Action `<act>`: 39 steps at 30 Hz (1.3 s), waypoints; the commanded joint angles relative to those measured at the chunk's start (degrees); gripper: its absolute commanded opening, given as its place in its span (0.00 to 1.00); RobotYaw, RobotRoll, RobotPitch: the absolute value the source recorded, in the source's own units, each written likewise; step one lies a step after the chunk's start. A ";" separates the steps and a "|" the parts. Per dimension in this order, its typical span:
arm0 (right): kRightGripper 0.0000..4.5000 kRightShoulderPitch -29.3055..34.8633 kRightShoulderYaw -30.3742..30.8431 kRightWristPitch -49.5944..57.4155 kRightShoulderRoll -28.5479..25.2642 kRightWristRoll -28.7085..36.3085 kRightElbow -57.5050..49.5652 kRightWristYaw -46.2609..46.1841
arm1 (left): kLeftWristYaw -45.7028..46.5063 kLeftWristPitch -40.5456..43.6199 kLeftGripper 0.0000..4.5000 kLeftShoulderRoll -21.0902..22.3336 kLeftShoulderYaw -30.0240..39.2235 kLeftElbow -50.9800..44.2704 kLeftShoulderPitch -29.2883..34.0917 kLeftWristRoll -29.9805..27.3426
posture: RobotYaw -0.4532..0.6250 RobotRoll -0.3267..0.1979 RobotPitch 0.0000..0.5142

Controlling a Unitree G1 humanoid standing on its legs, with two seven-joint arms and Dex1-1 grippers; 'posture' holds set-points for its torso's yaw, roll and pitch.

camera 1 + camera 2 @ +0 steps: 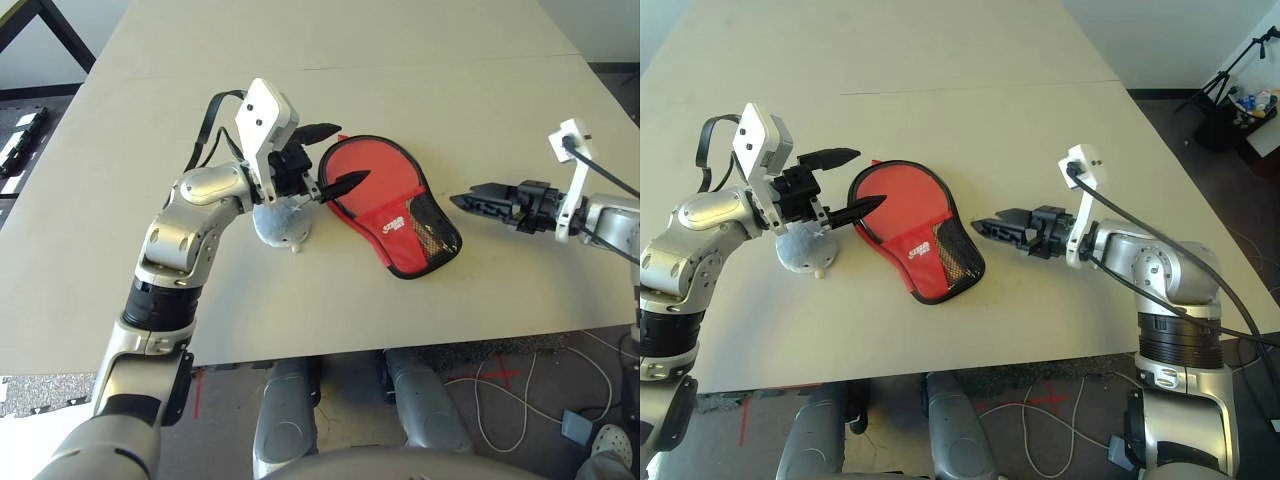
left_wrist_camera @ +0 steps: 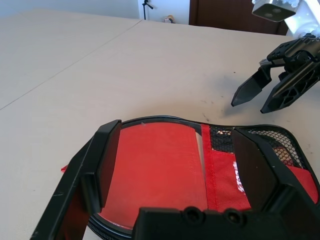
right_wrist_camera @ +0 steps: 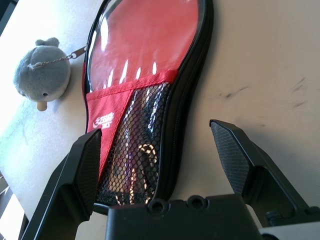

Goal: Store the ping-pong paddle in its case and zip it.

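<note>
1. left gripper (image 1: 328,160): hovers over the round end of the case, black fingers spread wide, nothing between them. lower finger tip sits well above the case's red face, w/ no contact visible.
2. plush charm (image 1: 281,224): grey, round, soft, small pale beak. lies on the table (image 1: 420,60) just beside the case, tied to it by a thin chain. prob. the zip pull end; light and floppy, so a poor handle by itself but it marks where the slider is.
3. case (image 1: 385,198): paddle-shaped red fabric pouch, lying flat mid-table, narrow end toward the robot. black zip edge all round, black mesh pocket (image 3: 137,160) w/ white logo on the lower half. edge looks closed along the side seen from the right wrist; can't tell for the far side. judged: light, soft shell, will slide on the smooth tabletop if pushed from one side, so pin w/ one gripper while the other works the zip. best hold is the stiff seam edge or narrow end, not the mesh (snags).
4. ping-pong paddle: not visible separately; glossy red round area may be it inside or case fabric, can't tell.
5. right gripper (image 1: 990,226): near the case's narrow end, apart from it, fingers wide apart, empty.
</note>
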 commanded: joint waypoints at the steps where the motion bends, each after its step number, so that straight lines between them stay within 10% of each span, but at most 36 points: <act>1: 0.99 1.55 1.35 0.09 0.57 -0.02 -0.30 -0.24 | -0.63 0.92 1.00 0.48 -0.31 -1.05 0.54 -0.41 | 0.34 0.62 0.47; 21: 0.99 3.51 2.54 1.51 6.80 0.06 0.90 -4.09 | -1.51 1.79 1.00 0.40 -0.74 -1.28 0.41 -0.54 | 0.33 0.62 0.50; 36: 0.03 3.48 1.14 3.61 7.57 -0.06 3.03 -7.87 | -2.07 1.80 1.00 0.36 -1.00 -0.74 -0.09 -0.23 | 0.32 0.62 0.51; 39: 0.00 3.82 0.74 3.83 7.52 0.34 2.57 -7.87 | -2.21 1.68 1.00 0.31 -1.15 -0.55 -0.10 -0.06 | 0.32 0.62 0.51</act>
